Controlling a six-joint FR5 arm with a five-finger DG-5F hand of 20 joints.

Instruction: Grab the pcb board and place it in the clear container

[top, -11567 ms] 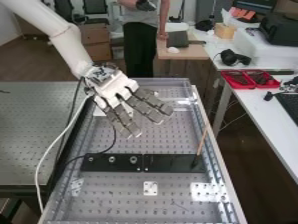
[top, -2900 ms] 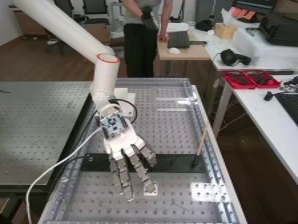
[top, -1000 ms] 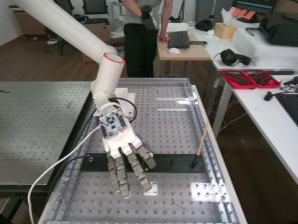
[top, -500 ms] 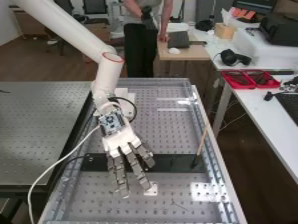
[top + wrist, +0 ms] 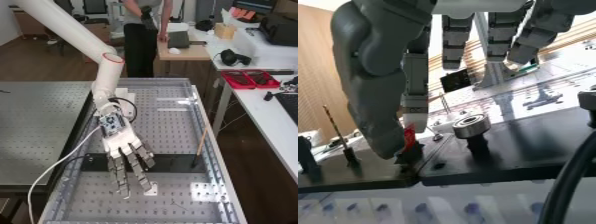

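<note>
Across the near edge of the black plate (image 5: 178, 163), the hand (image 5: 120, 142) hangs with thumb and one finger pinched together, the other fingers straight, and a low reach towards a green-edged piece (image 5: 529, 69), possibly the pcb board, beyond that edge could knock the bearing (image 5: 471, 128) off its peg.

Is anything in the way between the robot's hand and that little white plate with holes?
Nothing visible: in the high view, the hand's straight fingers end right by the white plate. The dark strip lies farther up the bench. Whether that plate is the board, I can't tell.
</note>
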